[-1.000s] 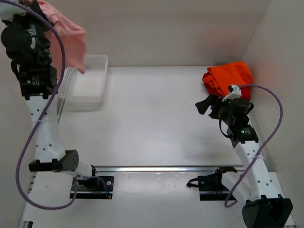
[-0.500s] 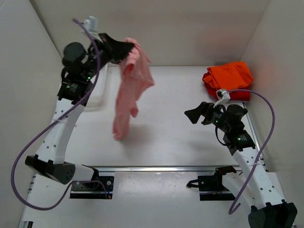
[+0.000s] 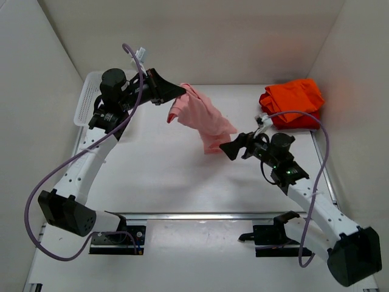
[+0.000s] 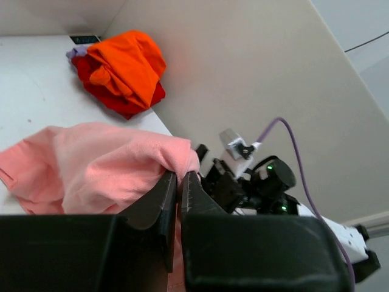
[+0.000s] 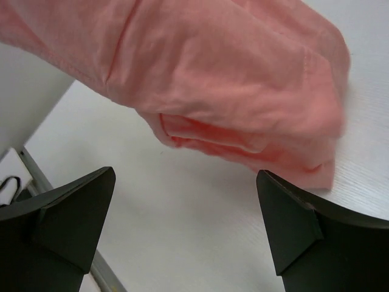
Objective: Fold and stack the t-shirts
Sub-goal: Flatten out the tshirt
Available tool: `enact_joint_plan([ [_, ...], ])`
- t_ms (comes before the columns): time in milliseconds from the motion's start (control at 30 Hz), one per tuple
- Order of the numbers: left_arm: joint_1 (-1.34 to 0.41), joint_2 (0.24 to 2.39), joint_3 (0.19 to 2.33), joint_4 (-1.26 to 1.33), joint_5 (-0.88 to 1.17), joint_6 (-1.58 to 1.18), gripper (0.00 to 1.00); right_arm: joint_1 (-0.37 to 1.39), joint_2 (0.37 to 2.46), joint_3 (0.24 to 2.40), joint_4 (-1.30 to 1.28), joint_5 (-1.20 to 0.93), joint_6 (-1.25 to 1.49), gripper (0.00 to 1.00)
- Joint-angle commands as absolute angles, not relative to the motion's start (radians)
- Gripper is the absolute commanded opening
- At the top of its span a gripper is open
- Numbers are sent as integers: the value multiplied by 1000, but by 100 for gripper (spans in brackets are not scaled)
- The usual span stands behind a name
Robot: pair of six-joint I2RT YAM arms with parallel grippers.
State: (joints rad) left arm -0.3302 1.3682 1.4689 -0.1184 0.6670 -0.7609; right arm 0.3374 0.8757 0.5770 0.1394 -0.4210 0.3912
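Observation:
My left gripper [image 3: 177,92] is shut on the salmon-pink t-shirt [image 3: 205,118] and holds it up over the middle back of the table; its lower end reaches the table near my right gripper. In the left wrist view the jaws [image 4: 179,176] pinch a fold of the pink cloth [image 4: 91,158]. My right gripper [image 3: 226,148] is open and empty, just short of the shirt's lower edge [image 5: 243,140]. The orange and red t-shirts [image 3: 293,102] lie bunched in the back right corner, also in the left wrist view [image 4: 124,70].
A white mesh basket [image 3: 87,103] stands at the back left, partly behind my left arm. White walls close in the table at the back and both sides. The arm bases and a metal rail [image 3: 200,215] run along the near edge.
My left gripper has swung the pink shirt from high at the far left, over the basket, to the middle back of the table. My right gripper has moved left toward the shirt.

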Motion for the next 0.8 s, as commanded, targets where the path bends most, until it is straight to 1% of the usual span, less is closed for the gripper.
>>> enact_joint_plan([
  [0, -337, 1299, 1422, -41, 710, -790, 0, 480, 998, 615, 324, -287, 298, 99],
  [67, -339, 1292, 1408, -40, 706, -785, 0, 568, 1098, 670, 347, -139, 238, 99],
  [167, -337, 1287, 1391, -48, 706, -782, 0, 650, 1192, 710, 392, -14, 166, 99],
  [200, -330, 1289, 1391, -52, 709, -782, 0, 679, 1201, 709, 408, -2, 140, 99],
  [267, -325, 1287, 1384, -64, 710, -773, 0, 730, 1212, 704, 452, 98, 94, 99],
  [300, -319, 1289, 1384, -72, 719, -773, 0, 753, 1207, 689, 462, 106, 89, 97],
  [367, -310, 1279, 1374, -69, 716, -776, 0, 772, 1193, 666, 504, 138, 87, 73],
  [400, -305, 1285, 1370, -63, 721, -781, 0, 787, 1184, 661, 515, 149, 80, 44],
  [433, -307, 1287, 1356, -46, 716, -785, 0, 787, 1187, 658, 512, 152, 74, 22],
  [500, -307, 1287, 1361, -46, 721, -788, 0, 785, 1206, 666, 505, 146, 63, 27],
  [567, -310, 1298, 1356, -46, 718, -787, 0, 772, 1227, 673, 509, 132, 51, 62],
  [600, -311, 1301, 1359, -38, 719, -796, 0, 778, 1251, 679, 526, 124, 46, 65],
  [633, -311, 1301, 1355, -29, 722, -793, 0, 766, 1262, 692, 528, 120, 35, 73],
  [667, -307, 1296, 1347, -26, 723, -798, 0, 765, 1290, 713, 529, 126, 28, 74],
  [700, -298, 1301, 1351, -26, 727, -802, 0, 765, 1317, 735, 531, 130, 14, 69],
  [733, -296, 1301, 1350, -29, 723, -799, 0, 759, 1331, 739, 531, 129, 9, 52],
  [767, -296, 1301, 1351, -32, 727, -804, 0, 747, 1353, 759, 538, 114, 11, 17],
])
